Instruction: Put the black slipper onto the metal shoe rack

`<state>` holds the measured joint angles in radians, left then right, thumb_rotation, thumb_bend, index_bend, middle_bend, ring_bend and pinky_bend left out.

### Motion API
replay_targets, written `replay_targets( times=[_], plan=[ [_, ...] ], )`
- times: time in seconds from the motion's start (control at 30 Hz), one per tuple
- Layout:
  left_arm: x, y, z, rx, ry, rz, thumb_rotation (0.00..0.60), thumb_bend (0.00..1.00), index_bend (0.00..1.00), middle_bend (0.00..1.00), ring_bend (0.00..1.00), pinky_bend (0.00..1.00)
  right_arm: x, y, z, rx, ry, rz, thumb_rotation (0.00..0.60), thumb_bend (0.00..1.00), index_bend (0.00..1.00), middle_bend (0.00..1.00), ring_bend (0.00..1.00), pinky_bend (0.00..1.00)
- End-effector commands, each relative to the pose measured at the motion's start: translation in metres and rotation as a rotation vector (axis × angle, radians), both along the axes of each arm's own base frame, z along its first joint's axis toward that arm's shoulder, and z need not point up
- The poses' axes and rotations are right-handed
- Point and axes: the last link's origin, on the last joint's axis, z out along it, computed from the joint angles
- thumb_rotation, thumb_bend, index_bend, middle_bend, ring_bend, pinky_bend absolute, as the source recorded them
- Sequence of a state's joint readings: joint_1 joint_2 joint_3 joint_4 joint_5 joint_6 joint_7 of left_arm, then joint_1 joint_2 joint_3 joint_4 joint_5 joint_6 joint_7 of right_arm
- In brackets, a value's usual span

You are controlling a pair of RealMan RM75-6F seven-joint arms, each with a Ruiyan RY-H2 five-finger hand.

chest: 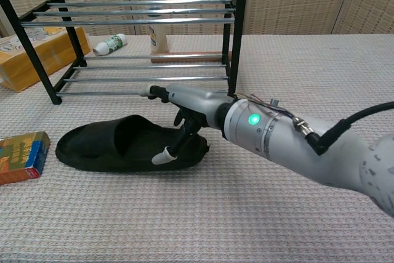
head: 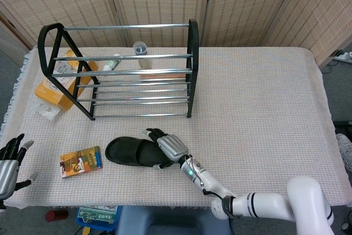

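Left hand [head: 10,160] sits at the table's [head: 264,103] near-left edge, fingers spread wide, holding nothing. A flat, glossy printed packet [head: 81,161] lies to its right. Black slipper [head: 132,152], matte with a ribbed strap, lies flat on the woven cloth. Right hand [head: 169,147] lets go of the slipper's right end, thumb at its near edge. Metal shoe rack [head: 118,70], chrome bars in black frames, stands beyond; its bars are bare.
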<state>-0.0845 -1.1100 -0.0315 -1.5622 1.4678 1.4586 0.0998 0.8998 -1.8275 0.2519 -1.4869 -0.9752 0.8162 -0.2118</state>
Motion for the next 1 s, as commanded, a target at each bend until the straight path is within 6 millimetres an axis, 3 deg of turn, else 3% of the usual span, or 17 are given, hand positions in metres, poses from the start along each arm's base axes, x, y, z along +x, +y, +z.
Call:
replay_targets(
  times=[0.03,0.33,0.63,1.0],
  plan=[
    [0.001,0.001,-0.001,-0.002,-0.001,-0.004,0.600,0.24,0.16,0.03,0.04,0.19,-0.003,0.004,0.004,0.006,-0.005,0.006,0.600,0.03,0.00,0.00,0.01,0.21],
    [0.011,0.011,-0.005,-0.036,0.011,-0.051,0.600,0.24,0.16,0.03,0.04,0.19,-0.004,0.018,0.019,0.048,-0.077,0.008,0.600,0.03,0.00,0.00,0.01,0.21],
    [0.045,0.037,-0.016,-0.150,-0.006,-0.215,0.600,0.24,0.16,0.03,0.04,0.19,-0.037,0.015,0.095,-0.153,-0.026,0.066,0.600,0.03,0.00,0.00,0.01,0.21],
    [0.113,0.059,-0.071,-0.365,-0.068,-0.472,0.600,0.24,0.16,0.03,0.04,0.19,-0.101,0.031,0.191,-0.382,0.086,-0.015,0.600,0.03,0.00,0.00,0.01,0.21]
  ],
)
